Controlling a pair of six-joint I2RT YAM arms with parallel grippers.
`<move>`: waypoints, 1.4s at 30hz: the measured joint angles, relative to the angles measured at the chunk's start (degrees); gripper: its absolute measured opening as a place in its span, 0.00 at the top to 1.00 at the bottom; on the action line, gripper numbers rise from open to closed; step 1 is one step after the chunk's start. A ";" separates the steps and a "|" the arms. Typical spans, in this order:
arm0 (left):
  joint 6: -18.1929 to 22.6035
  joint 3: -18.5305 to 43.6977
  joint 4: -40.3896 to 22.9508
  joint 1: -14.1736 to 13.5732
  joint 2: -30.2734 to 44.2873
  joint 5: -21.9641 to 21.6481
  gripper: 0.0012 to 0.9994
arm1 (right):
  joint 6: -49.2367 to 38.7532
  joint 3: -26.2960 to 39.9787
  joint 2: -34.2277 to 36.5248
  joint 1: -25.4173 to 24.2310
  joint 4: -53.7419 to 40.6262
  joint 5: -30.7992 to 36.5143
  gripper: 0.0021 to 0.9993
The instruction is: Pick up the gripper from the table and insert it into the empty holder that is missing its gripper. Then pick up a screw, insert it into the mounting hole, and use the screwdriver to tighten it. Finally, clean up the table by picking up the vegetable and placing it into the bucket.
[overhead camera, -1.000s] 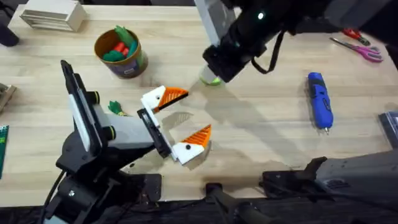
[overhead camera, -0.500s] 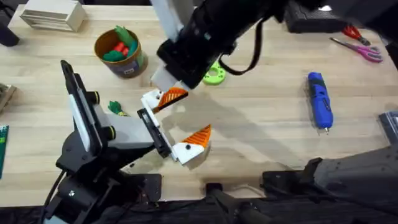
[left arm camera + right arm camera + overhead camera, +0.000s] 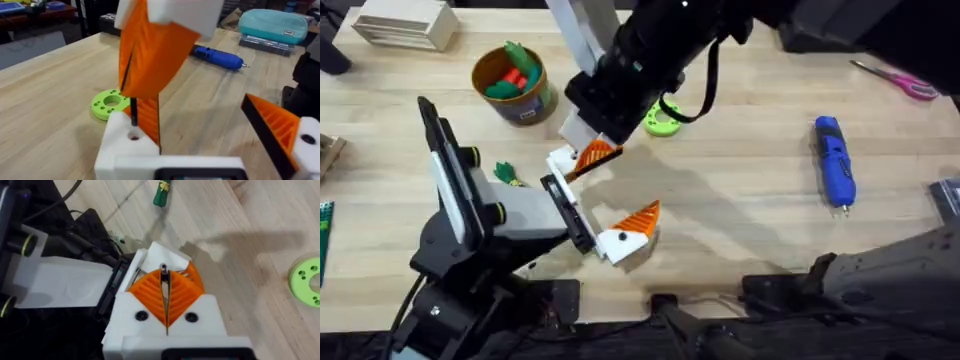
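My left gripper [image 3: 635, 180] stands open at table centre, an orange ribbed pad on each white finger. Its far finger is the holder [image 3: 131, 150], with the orange gripper [image 3: 597, 154] seated in it. The mounting hole [image 3: 134, 136] shows dark in the holder's white face. My right gripper [image 3: 164, 277] hangs just above the holder, shut on a thin dark screw [image 3: 133, 107] whose tip points down at the hole. The blue screwdriver [image 3: 833, 160] lies at the right. The small dark green vegetable [image 3: 505, 174] lies just beyond the left arm's wrist. The bucket [image 3: 530, 105] stands at the back left.
A lime green ring with holes [image 3: 663, 118] lies just beyond the right gripper. Scissors [image 3: 895, 78] lie at the far right, and a white slatted box [image 3: 405, 22] sits at the back left corner. The bucket holds several toy vegetables.
The right arm has swung left from over the lime ring to above the left gripper's far finger, then settled slightly. The left arm has not moved.
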 joint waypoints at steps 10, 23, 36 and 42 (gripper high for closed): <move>0.02 0.00 0.00 0.00 -0.02 0.00 0.01 | 0.00 0.00 0.07 0.07 0.02 0.00 0.99; 0.00 0.00 -0.02 0.00 0.00 0.00 0.01 | -0.13 0.00 1.33 0.94 -0.31 -0.20 0.99; -1.27 0.00 -0.09 0.00 0.00 0.04 0.01 | -0.28 0.85 2.80 1.16 -0.25 0.71 1.00; -1.29 0.00 -0.09 0.00 0.07 0.04 0.01 | -0.44 0.85 3.12 1.18 -0.42 2.04 1.00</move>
